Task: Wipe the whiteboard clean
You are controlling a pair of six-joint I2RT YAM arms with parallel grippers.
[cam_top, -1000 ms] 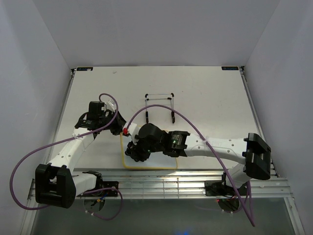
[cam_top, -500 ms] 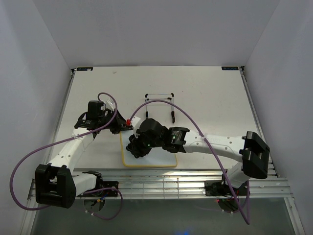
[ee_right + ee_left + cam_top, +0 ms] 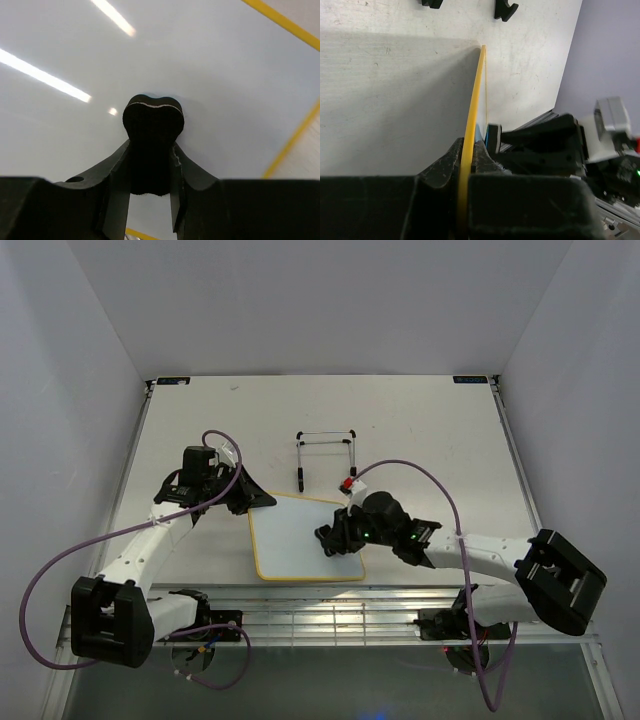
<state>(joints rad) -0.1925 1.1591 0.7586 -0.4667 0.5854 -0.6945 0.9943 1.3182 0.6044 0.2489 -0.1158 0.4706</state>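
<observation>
The whiteboard (image 3: 295, 540), white with a thin yellow frame, lies near the table's front edge; its exposed face shows no marks. My left gripper (image 3: 262, 500) is shut on its far left corner; in the left wrist view the yellow frame (image 3: 475, 95) runs edge-on between my jaws (image 3: 467, 152). My right gripper (image 3: 330, 538) is shut on the eraser and presses it on the board's right part. In the right wrist view the black eraser (image 3: 152, 127) sits between my fingers (image 3: 150, 155) against the white face (image 3: 210, 65). The eraser's blue-and-black side (image 3: 492, 137) shows in the left wrist view.
The silver wire easel stand (image 3: 326, 455) stands just behind the board, its feet (image 3: 504, 8) showing at the top of the left wrist view. A metal rail runs along the table's front edge (image 3: 330, 605). Grey walls close in both sides.
My right gripper has swept the eraser from the board's left part to its right part, uncovering most of the white face. The left gripper has kept its hold on the corner.
</observation>
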